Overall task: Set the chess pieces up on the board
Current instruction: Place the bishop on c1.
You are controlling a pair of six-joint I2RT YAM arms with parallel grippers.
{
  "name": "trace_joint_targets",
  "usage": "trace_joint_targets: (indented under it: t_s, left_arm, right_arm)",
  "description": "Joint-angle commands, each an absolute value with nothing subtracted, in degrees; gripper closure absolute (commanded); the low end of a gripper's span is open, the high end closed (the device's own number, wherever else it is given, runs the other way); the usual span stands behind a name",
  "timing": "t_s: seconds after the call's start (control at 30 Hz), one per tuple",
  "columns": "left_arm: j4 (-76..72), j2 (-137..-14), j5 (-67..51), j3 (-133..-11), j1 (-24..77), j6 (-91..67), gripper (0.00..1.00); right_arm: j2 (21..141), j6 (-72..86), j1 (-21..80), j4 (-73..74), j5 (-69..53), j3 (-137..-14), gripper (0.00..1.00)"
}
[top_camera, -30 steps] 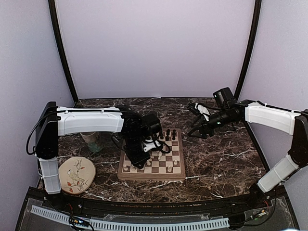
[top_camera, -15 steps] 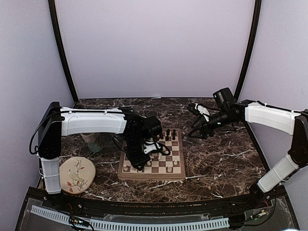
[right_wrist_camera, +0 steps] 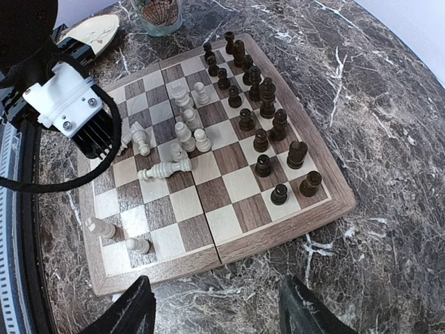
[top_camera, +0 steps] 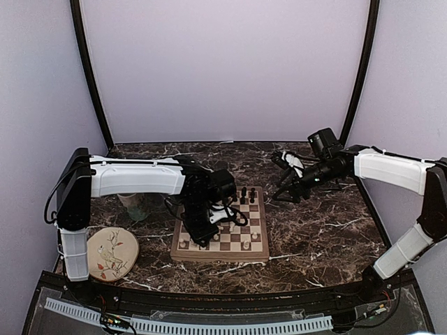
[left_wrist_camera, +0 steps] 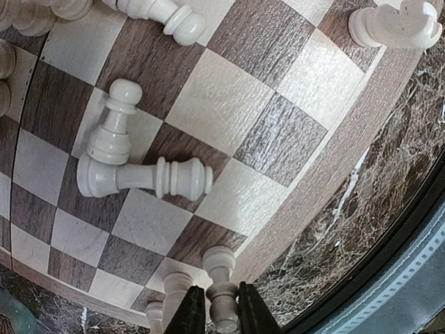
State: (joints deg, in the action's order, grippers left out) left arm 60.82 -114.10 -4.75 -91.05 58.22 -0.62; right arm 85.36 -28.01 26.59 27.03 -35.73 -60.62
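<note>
The board (top_camera: pixel 241 246) lies at mid-table. Dark chess pieces (right_wrist_camera: pixel 261 125) stand in two rows along its far side. Several cream chess pieces (right_wrist_camera: pixel 182 132) cluster mid-board, and some lie toppled (left_wrist_camera: pixel 142 177). My left gripper (top_camera: pixel 195 236) hangs over the board's near left corner. In the left wrist view its fingers (left_wrist_camera: pixel 186 313) press both sides of an upright cream piece (left_wrist_camera: pixel 222 296) on a near-edge square, beside two other cream pieces (left_wrist_camera: pixel 174 292). My right gripper (right_wrist_camera: pixel 215 306) hovers open and empty above the table off the board's right edge.
A mug (top_camera: pixel 133 202) stands left of the board, behind my left arm. A round bird-patterned plate (top_camera: pixel 112 252) lies at the near left. Dark marble table (top_camera: pixel 321 230) spreads to the right of the board.
My left wrist has shifted slightly to the right and down. The right arm has stayed put.
</note>
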Motion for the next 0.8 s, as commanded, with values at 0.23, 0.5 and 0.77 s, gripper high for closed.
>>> trace_joint_targets:
  t_s: [0.23,0.5,0.77]
  left_arm:
    - [59.19,-113.95,-2.95,-91.96,58.18,0.61,0.83]
    - [58.93,-113.42,-2.3,-92.04,58.26,0.27,0.77]
    - [58.27,-110.1,-0.77,-92.9,58.27,0.0,0.69]
  right_arm:
    - [86.46,-28.61,27.2,26.8,-35.42,-61.91,0.39]
    - [86.81,-28.81,27.84,27.16,-35.23,-62.14,0.39]
    - [87.63,-28.59,28.38,28.84,-36.15,-63.64,0.38]
